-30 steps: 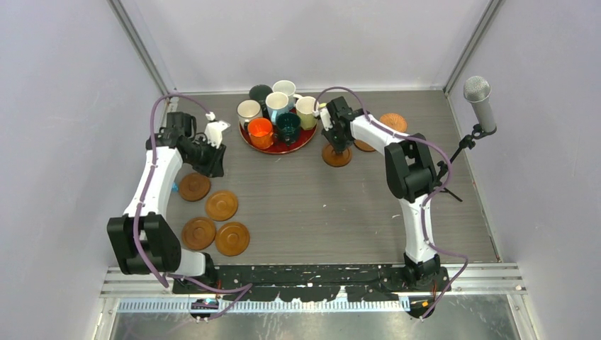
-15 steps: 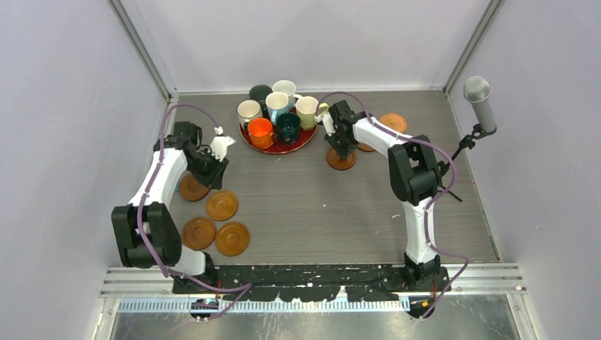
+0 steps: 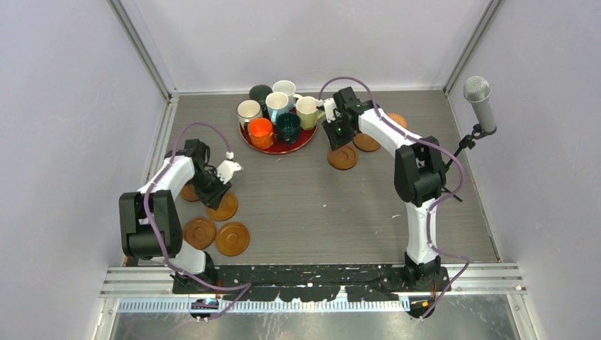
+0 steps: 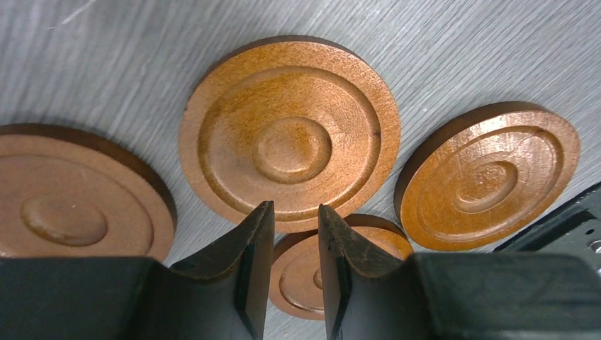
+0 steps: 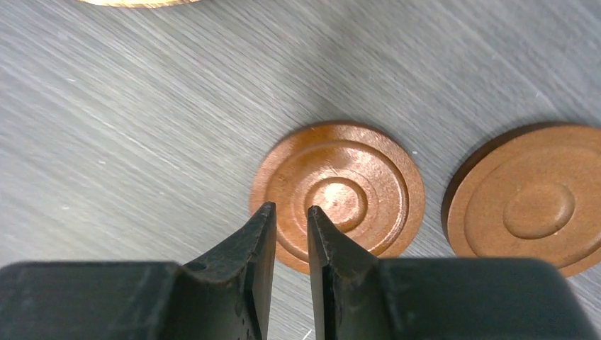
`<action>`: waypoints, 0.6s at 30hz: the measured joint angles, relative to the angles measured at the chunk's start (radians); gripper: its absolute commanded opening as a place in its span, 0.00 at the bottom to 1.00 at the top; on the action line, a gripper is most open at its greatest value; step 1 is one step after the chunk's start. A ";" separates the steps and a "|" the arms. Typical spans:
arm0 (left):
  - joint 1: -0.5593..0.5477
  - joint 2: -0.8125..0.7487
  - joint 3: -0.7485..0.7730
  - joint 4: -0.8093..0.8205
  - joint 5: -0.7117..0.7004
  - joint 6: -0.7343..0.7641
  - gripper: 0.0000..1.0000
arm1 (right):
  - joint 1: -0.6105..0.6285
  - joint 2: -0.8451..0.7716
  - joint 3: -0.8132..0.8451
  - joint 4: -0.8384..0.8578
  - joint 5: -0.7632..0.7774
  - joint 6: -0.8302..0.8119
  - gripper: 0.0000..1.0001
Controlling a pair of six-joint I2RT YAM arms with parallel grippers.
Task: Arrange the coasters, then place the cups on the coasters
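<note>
Several brown ringed coasters lie flat. On the left are one half under my arm (image 3: 188,193), one (image 3: 225,207) by my fingers, and two nearer ones (image 3: 198,232) (image 3: 232,239). My left gripper (image 3: 215,191) hovers low over this group (image 4: 290,134); its jaws stand slightly apart and empty (image 4: 294,211). On the right, my right gripper (image 3: 339,134) hangs above a coaster (image 3: 342,157) (image 5: 340,195), open by a narrow gap (image 5: 289,210) and holding nothing. Another coaster (image 3: 366,142) (image 5: 528,202) lies beside it. Several cups (image 3: 276,105) crowd the red tray (image 3: 278,148).
A third right-side coaster (image 3: 397,120) shows partly behind the right arm. A microphone on a stand (image 3: 478,99) stands at the right edge. Grey walls close the table on three sides. The arm bases sit along the near rail.
My left gripper has travelled toward the near side, over the left coasters. My right gripper has parted its jaws and pulled back from the coaster, which now lies free a little farther right.
</note>
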 measured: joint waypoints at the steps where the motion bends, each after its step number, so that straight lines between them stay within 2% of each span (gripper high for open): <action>1: -0.004 0.006 -0.009 0.006 -0.006 0.007 0.31 | 0.001 -0.005 0.013 -0.003 -0.014 0.008 0.29; 10: -0.148 0.052 -0.070 0.090 -0.104 0.005 0.31 | -0.028 -0.072 0.066 -0.031 -0.087 0.052 0.29; 18: -0.305 0.143 0.019 0.079 -0.203 -0.053 0.31 | -0.149 -0.082 0.064 -0.074 -0.102 0.064 0.29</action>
